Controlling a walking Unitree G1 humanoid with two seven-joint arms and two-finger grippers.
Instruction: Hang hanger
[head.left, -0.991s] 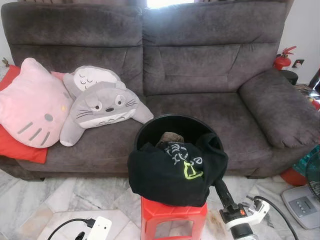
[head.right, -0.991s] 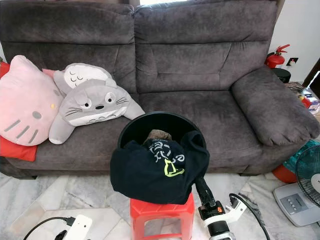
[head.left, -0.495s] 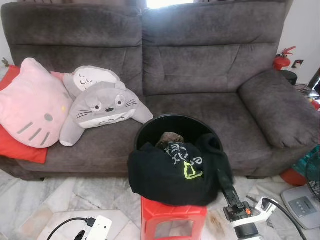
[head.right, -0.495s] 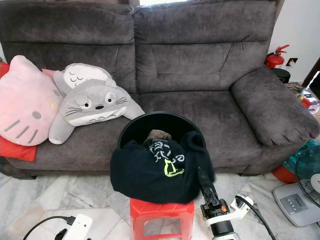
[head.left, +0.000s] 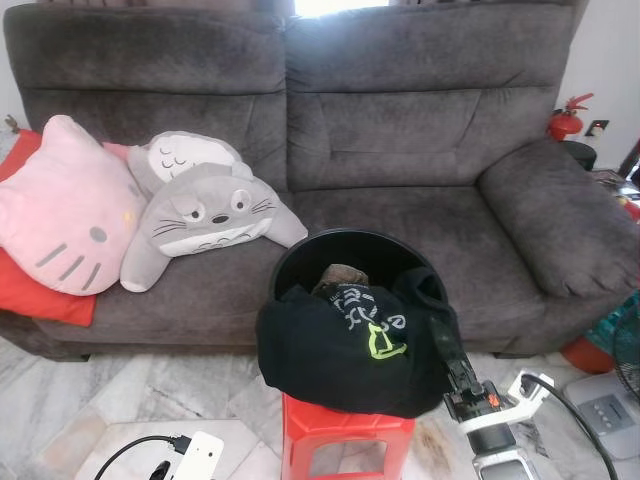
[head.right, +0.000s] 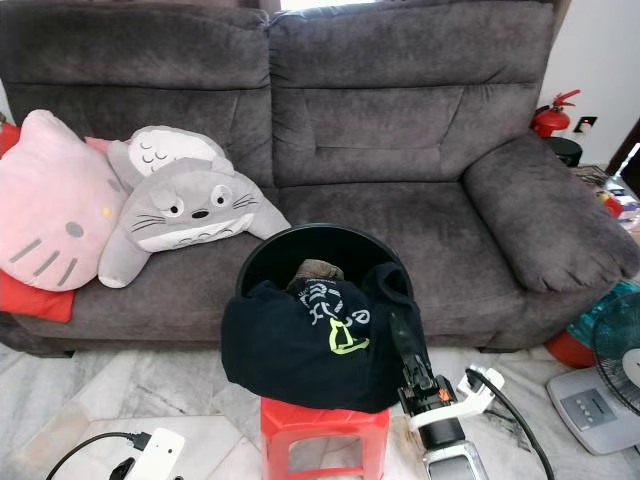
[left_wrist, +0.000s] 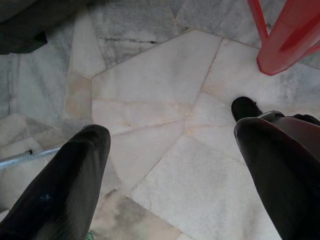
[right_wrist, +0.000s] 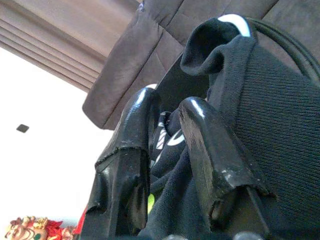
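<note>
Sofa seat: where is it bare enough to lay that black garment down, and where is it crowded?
The sofa seat is bare from the grey plush across to the right armrest, behind the black basket. The left end is crowded with the pink cushion and plush. The right gripper is against the black garment hanging over the basket's rim.

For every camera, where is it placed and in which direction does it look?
Head eyes: look forward and down at the grey sofa, black bucket and black garment; right hand shows.
Left wrist: faces the marble floor past its open fingers.
Right wrist: looks along its fingers at the garment.
Shared: garment, sofa.
</note>
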